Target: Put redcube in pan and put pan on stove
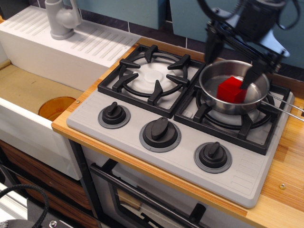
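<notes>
The redcube (pixel 231 90) lies inside the shiny steel pan (pixel 213 80). The pan rests on the right burner grate of the light grey stove (pixel 180 161), its wire handle (pixel 287 105) pointing right. My gripper (pixel 231 61) hangs above the pan's far side with its two black fingers spread wide apart. One finger (pixel 212 47) is over the pan's left rim and the other over its right side. It is open and holds nothing, clear of the cube.
The left burner (pixel 151 76) is bare. Three black knobs (pixel 160 133) line the stove's front. A white sink unit (pixel 42 57) with a grey faucet (pixel 62 19) stands to the left. The wooden counter (pixel 285 190) edges the stove on the right.
</notes>
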Robot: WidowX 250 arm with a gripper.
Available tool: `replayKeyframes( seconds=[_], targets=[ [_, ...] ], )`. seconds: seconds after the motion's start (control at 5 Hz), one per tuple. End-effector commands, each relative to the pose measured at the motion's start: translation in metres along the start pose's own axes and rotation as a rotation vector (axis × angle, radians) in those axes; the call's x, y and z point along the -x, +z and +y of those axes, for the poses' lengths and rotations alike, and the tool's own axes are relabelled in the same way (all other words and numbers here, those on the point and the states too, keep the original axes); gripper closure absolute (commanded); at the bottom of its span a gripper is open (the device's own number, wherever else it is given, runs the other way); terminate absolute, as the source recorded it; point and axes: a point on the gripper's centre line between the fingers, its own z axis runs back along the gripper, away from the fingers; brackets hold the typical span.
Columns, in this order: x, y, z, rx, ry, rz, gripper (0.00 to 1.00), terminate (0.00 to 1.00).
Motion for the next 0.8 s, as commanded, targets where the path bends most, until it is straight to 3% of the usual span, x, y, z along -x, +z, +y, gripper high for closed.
replayKeyframes(
  seconds=[0.0, 0.6],
  targets=[
    [-0.011, 0.016, 0.036, 0.01, -0.052, -0.131, 0.0, 0.0],
    [-0.023, -0.021, 0.048, 0.059, -0.065, -0.168, 0.0, 0.0]
  ],
)
